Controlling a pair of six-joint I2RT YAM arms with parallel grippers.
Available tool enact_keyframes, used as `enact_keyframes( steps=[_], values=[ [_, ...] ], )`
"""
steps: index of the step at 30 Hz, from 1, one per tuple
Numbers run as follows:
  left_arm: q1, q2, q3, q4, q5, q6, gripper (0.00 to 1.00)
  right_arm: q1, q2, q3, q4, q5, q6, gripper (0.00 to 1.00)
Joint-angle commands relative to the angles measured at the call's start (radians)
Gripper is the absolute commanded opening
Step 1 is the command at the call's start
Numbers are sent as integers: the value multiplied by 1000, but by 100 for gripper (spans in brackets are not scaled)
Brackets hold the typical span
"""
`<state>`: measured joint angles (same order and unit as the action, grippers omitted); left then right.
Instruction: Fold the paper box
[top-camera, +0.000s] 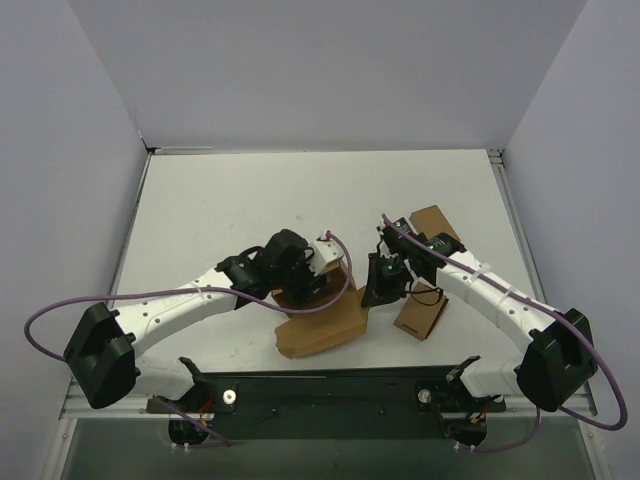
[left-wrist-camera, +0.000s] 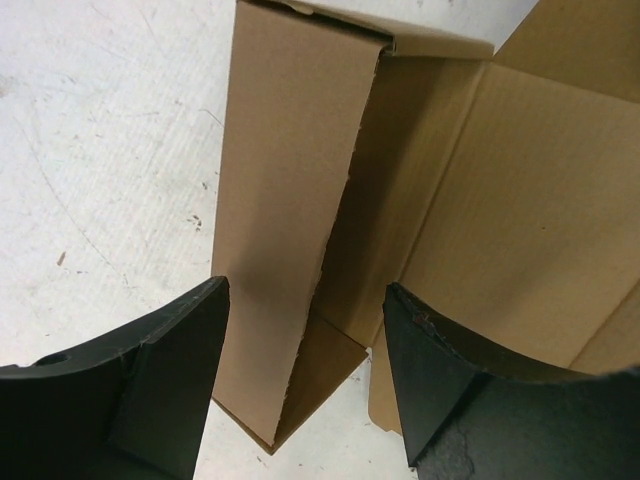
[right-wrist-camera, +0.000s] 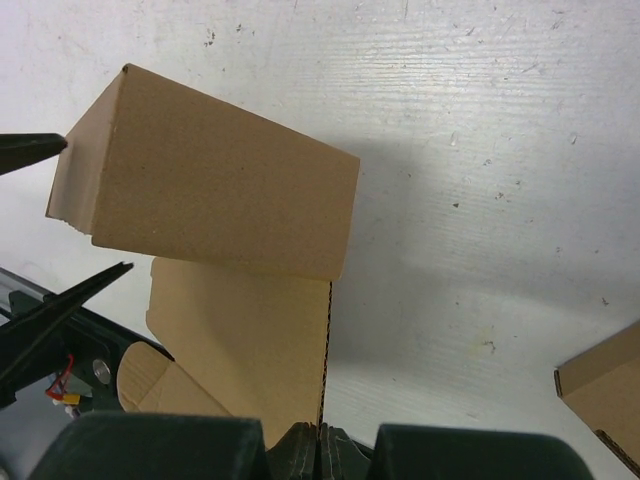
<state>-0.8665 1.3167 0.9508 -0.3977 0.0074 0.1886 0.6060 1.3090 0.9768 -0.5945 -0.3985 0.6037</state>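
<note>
The paper box (top-camera: 322, 322) is a brown cardboard piece, partly folded, near the table's front middle. My left gripper (top-camera: 318, 272) is above its left part. In the left wrist view this gripper (left-wrist-camera: 305, 375) is open, its two black fingers (left-wrist-camera: 170, 390) on either side of a raised, folded wall of the box (left-wrist-camera: 285, 200) without closing on it. My right gripper (top-camera: 377, 287) is at the box's right edge. In the right wrist view its pads (right-wrist-camera: 322, 452) are shut on the thin edge of an upright panel of the box (right-wrist-camera: 240, 340).
Two smaller brown boxes lie to the right: one (top-camera: 436, 222) behind the right arm, one (top-camera: 421, 316) near its forearm, also in the right wrist view (right-wrist-camera: 603, 388). The black mounting rail (top-camera: 320, 385) runs along the front edge. White walls surround the table.
</note>
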Motion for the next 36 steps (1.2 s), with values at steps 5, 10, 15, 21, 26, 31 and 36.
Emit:
enact_keyframes(
  steps=[5,10,15,21,26,31,36],
  values=[
    [-42,45,46,8,-156,6,62,-8,-37,39,-42,-31,-9,0],
    [-63,65,40,30,-222,0,49,-6,-17,51,-41,-48,-21,0],
    [-80,102,48,31,-284,-12,20,-8,-14,71,-42,-48,-27,12],
    [-80,179,97,-19,-302,-67,4,-9,-24,98,-42,-16,-22,34],
    [-66,234,132,-62,-294,-118,0,-43,-65,140,-41,47,-27,69],
    [-3,242,151,-84,-224,-179,0,-110,-115,186,-42,104,-32,77],
    [101,262,164,-102,-107,-251,0,-155,-194,171,-39,171,-19,77]
  ],
)
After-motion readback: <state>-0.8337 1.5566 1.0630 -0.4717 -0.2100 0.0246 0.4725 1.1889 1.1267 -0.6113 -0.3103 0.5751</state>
